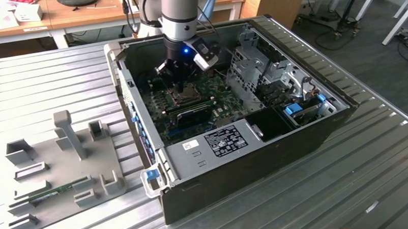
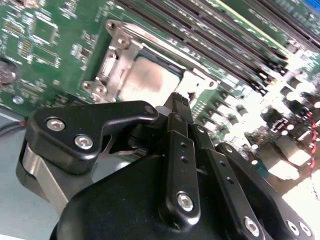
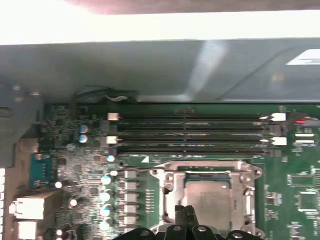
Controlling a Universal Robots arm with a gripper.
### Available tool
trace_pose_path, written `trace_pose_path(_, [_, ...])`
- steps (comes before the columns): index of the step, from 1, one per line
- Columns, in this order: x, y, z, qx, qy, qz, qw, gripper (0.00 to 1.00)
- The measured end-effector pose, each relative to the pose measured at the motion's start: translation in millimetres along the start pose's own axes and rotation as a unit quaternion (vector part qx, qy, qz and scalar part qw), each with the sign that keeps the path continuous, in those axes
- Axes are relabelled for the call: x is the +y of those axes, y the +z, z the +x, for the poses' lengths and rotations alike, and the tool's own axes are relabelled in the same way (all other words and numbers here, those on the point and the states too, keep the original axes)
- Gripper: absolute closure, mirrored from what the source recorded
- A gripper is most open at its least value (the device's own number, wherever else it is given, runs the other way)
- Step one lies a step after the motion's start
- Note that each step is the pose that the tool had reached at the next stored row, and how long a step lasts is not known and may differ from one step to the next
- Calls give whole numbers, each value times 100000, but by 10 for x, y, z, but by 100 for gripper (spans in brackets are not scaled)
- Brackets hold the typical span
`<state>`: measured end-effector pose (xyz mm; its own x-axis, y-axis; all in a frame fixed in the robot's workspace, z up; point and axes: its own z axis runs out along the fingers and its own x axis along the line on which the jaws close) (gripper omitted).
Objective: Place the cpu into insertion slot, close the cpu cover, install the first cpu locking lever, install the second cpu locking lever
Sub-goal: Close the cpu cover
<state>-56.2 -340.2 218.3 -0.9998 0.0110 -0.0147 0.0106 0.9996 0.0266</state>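
Black matte links of the gripper, studded with bright screw heads, sit closest to me in both wrist views. Its two slim fingers are pressed together with nothing between them, tips right at the edge of the cpu cover; I cannot tell whether they touch it. That cover is a thin silvery frame lying flat, and through its square window I see the cpu, a pale, dull-silver square seated in the insertion slot. Long narrow black memory slots run in parallel just beside the socket on the glossy green circuit board. In the exterior view the arm reaches down into the open dark steel computer case, with a perforated drive cage crowding it on the exterior view's right. The case lies on a ribbed metal table. A grey fixture tray with upright blocks lies on the exterior view's left.
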Motion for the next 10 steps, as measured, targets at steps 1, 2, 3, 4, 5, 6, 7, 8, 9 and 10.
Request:
trace_pose_path(1, [0, 0, -30, 12, -9, 4, 100000, 90])
trace_pose_path(2, [1, 1, -59, 22, -4, 3, 100000, 90])
trace_pose_path(3, [1, 1, -85, 29, 3, 2, 100000, 90])
trace_pose_path(4, [1, 2, -110, 34, -3, -1, 100000, 90])
trace_pose_path(5, [1, 2, -130, 41, -7, 4, 100000, 90])
trace_pose_path(6, [1, 2, -142, 40, -8, 4, 100000, 90])
trace_pose_path(7, [1, 2, -145, 41, -7, 1, 100000, 90])
trace_pose_path(8, [1, 2, -145, 40, -2, 0, 100000, 90])
trace_pose_path(9, [1, 2, -145, 39, 2, -2, 100000, 90])
trace_pose_path(10, [1, 2, -145, 39, 3, 1, 100000, 90])
